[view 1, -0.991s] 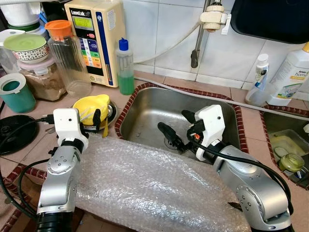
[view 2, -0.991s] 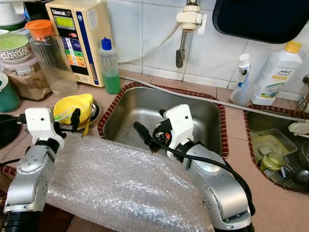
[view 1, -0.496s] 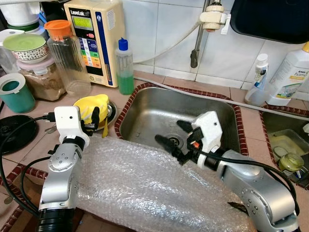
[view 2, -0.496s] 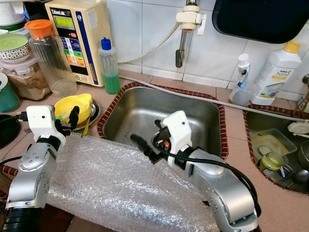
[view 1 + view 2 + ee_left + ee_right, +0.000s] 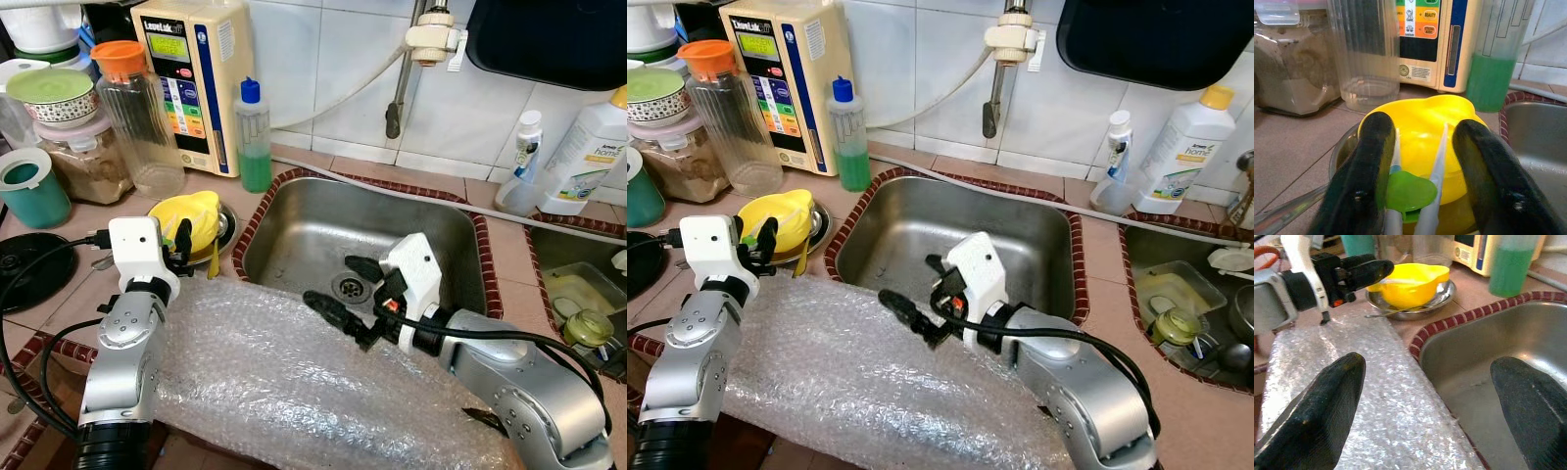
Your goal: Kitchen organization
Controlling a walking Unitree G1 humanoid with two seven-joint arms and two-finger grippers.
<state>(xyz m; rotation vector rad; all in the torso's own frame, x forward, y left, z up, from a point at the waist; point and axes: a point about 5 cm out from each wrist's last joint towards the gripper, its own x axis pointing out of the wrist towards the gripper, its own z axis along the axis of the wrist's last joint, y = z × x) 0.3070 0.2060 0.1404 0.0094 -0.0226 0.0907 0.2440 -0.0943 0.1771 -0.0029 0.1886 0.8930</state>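
A yellow bowl (image 5: 199, 217) sits in a steel dish (image 5: 1442, 293) on the counter left of the sink (image 5: 313, 230). White utensils and a green spoon end (image 5: 1410, 191) lie against the bowl. My left gripper (image 5: 1420, 132) is open right in front of the bowl, its fingers (image 5: 181, 238) level with the near rim. A sheet of bubble wrap (image 5: 284, 382) covers the front counter edge. My right gripper (image 5: 330, 281) hangs open over the far edge of the wrap, by the sink's front rim, holding nothing.
Behind the bowl stand a clear pitcher (image 5: 137, 117) with an orange lid, a green soap bottle (image 5: 255, 137) and a beige water machine (image 5: 191, 69). A teal cup (image 5: 29, 186) is far left. Detergent bottles (image 5: 588, 147) and a second basin (image 5: 578, 294) are on the right.
My right gripper has moved left and nearer, from over the sink drain to the bubble wrap's edge. The left gripper has edged slightly closer to the yellow bowl.
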